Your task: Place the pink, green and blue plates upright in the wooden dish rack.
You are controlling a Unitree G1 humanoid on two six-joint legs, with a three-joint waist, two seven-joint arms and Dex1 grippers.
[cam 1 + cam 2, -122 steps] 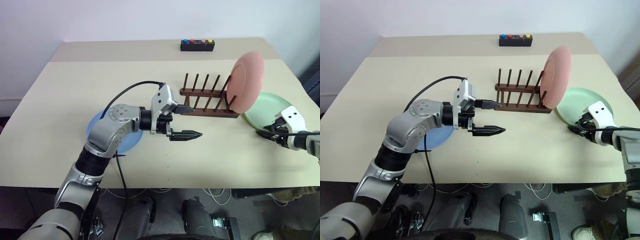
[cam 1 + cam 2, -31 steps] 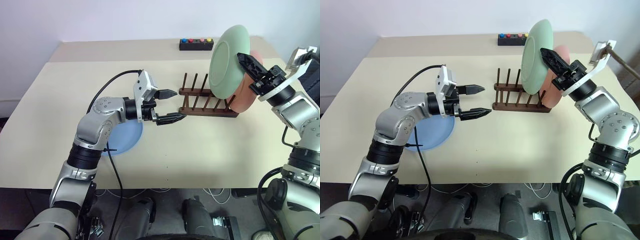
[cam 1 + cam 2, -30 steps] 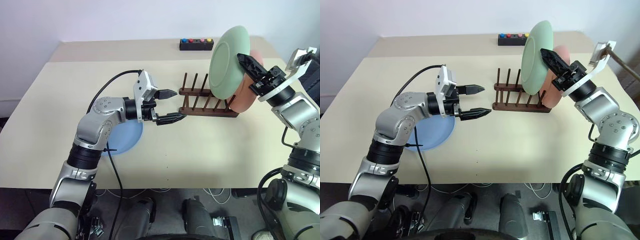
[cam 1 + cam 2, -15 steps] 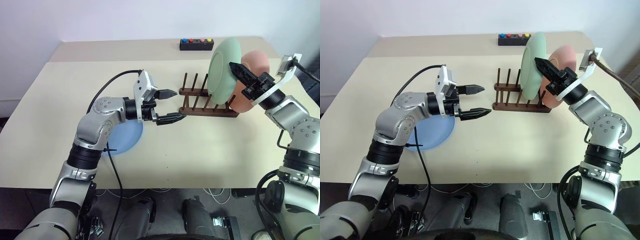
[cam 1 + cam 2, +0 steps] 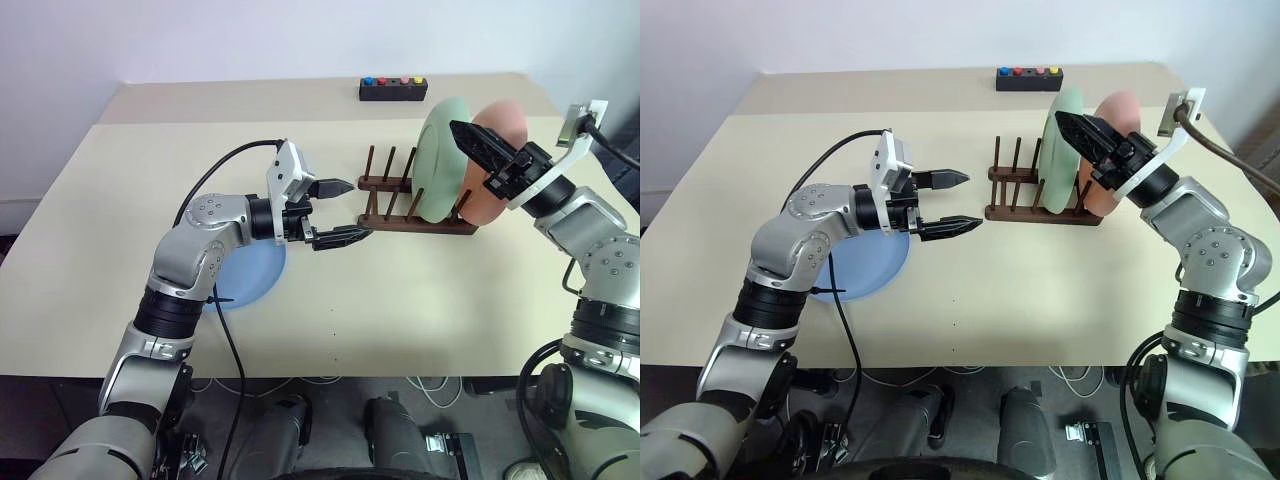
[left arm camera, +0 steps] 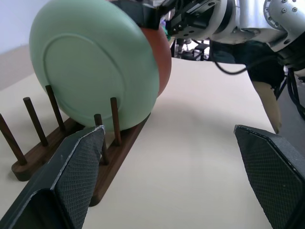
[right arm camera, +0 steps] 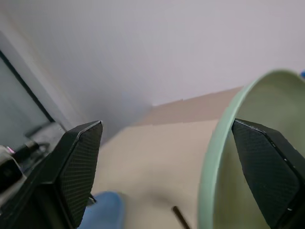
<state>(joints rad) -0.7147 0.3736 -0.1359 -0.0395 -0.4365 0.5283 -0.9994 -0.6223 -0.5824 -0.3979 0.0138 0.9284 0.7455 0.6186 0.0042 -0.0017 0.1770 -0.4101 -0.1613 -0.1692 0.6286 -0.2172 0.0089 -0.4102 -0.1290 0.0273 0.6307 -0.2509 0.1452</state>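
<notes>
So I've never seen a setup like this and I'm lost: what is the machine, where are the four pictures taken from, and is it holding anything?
It is a two-armed humanoid robot at a table. Two pictures look down from its head; the other two come from a camera on each wrist, looking along that gripper's black fingers. In the wooden rack a green plate and a pink plate stand upright. A blue plate lies flat under the left arm, and a black button box sits at the far edge. The left gripper is open and holds nothing. The right gripper is open around the green plate's top rim.
</notes>
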